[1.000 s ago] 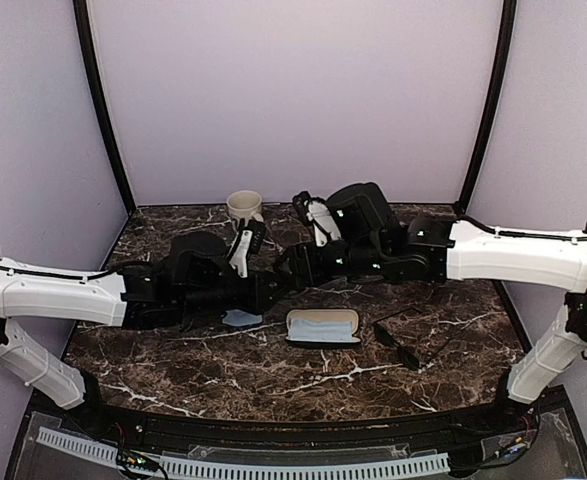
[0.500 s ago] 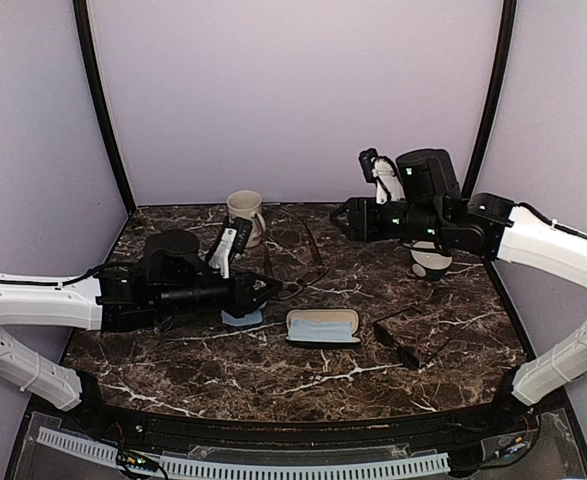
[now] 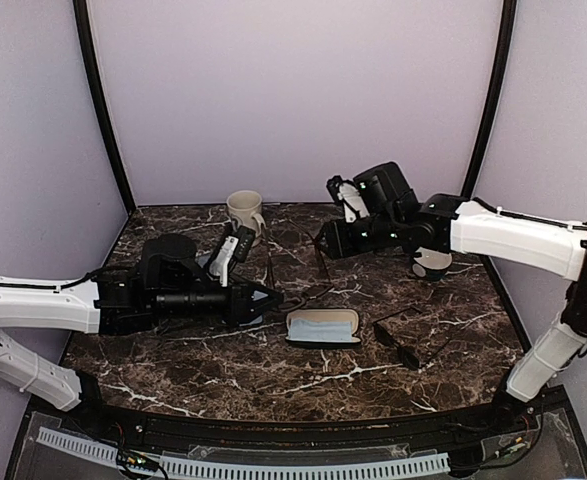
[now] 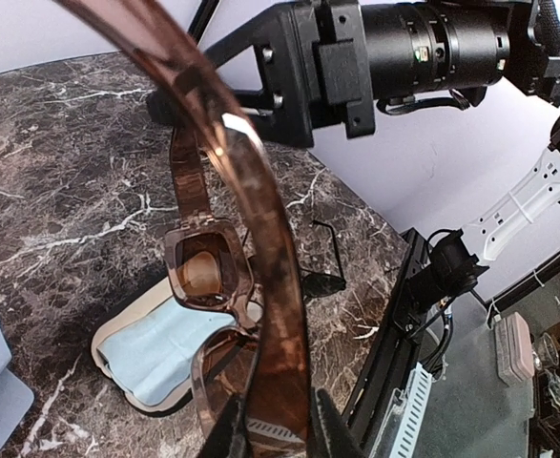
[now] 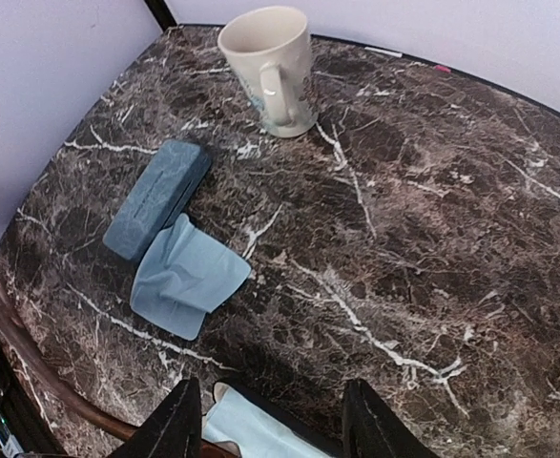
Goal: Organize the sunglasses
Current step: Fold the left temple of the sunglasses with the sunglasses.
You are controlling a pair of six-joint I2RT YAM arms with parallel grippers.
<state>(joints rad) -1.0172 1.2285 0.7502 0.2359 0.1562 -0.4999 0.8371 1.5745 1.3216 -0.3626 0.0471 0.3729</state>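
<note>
My left gripper [image 4: 278, 429] is shut on the brownish translucent sunglasses [image 4: 260, 219], gripping the frame near one lens. The pair is held unfolded above the table, with one temple rising toward the camera. In the top view it hangs just behind the open case [image 3: 323, 327], at the left gripper's tip [image 3: 273, 297]. The black sunglasses [image 3: 408, 345] lie on the table at the right, also visible from the left wrist [image 4: 322, 277]. My right gripper [image 5: 270, 420] is open and empty. It hovers above the table behind the case [image 3: 321, 240].
A cream mug [image 5: 270, 67] stands at the back. A grey-blue closed case [image 5: 155, 196] and a blue cloth [image 5: 189, 272] lie left of centre. The open case holds a light blue cloth [image 4: 155, 353]. A white dish [image 3: 433, 262] sits under the right arm.
The right gripper let go of the brown sunglasses, swung away to the back right, then came partway back toward the middle, its jaws narrowing. The left gripper keeps holding the pair.
</note>
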